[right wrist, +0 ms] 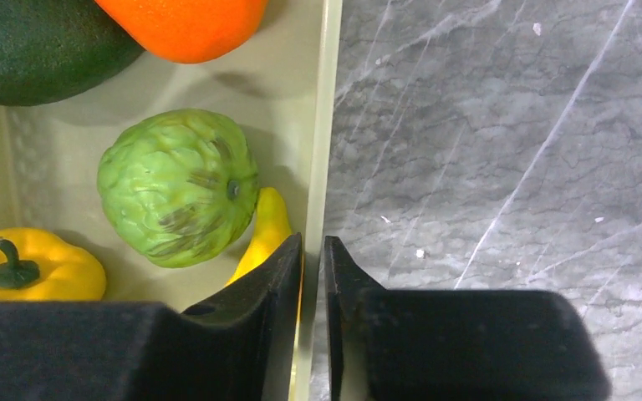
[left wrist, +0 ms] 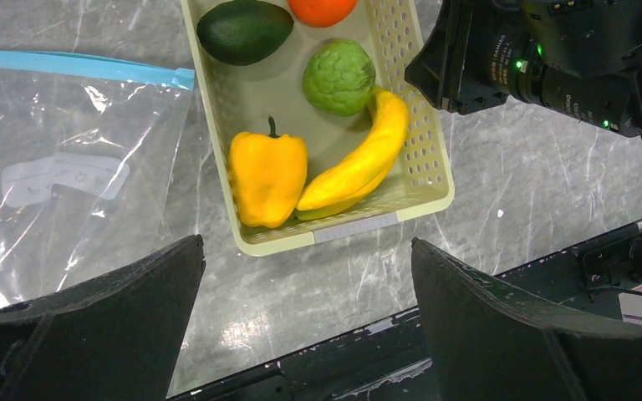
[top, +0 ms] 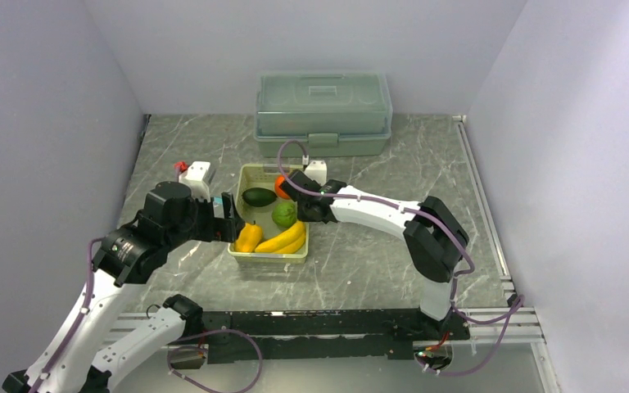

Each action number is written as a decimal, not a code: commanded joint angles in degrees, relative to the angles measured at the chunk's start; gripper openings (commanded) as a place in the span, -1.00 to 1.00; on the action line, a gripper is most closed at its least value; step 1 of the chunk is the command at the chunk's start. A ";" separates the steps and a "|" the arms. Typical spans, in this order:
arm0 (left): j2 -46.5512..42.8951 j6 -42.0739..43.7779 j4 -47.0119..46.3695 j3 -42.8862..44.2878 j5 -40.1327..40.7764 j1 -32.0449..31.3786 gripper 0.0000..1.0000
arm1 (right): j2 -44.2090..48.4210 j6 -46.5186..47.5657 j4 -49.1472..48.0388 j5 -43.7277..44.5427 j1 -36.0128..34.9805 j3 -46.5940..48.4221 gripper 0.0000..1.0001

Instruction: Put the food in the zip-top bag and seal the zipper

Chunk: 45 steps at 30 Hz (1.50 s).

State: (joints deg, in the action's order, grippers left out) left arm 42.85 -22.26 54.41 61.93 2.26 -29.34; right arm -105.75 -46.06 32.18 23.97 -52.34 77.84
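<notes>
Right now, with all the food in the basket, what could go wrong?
The right gripper is pinching the basket wall, not food; pulling could tip it and spill the banana. The zip-top bag lies flat beside it, mouth seemingly closed, so the open left gripper may struggle to load it.
</notes>
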 commanded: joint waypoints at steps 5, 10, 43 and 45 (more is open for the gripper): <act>-0.71 -1.29 -0.89 0.13 -0.33 -0.13 0.99 | 0.68 -0.21 1.26 2.04 0.95 1.69 -0.86; -0.74 -1.43 -0.90 0.05 -0.11 -0.06 0.99 | 2.51 0.76 0.45 1.07 2.21 -0.01 -1.00; 2.23 -2.31 -4.26 -1.37 -1.45 -0.14 0.99 | 25.55 30.86 -4.50 -6.41 23.03 -19.42 -1.00; 2.32 -2.26 -4.01 -1.04 -1.47 -0.10 0.99 | 25.24 32.03 -3.93 -5.01 23.81 -19.32 -1.00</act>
State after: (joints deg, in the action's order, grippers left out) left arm 44.91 -23.68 52.49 60.34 1.67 -29.34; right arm -81.67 -17.69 29.08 17.02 -29.89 58.35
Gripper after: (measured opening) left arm 0.996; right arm 0.081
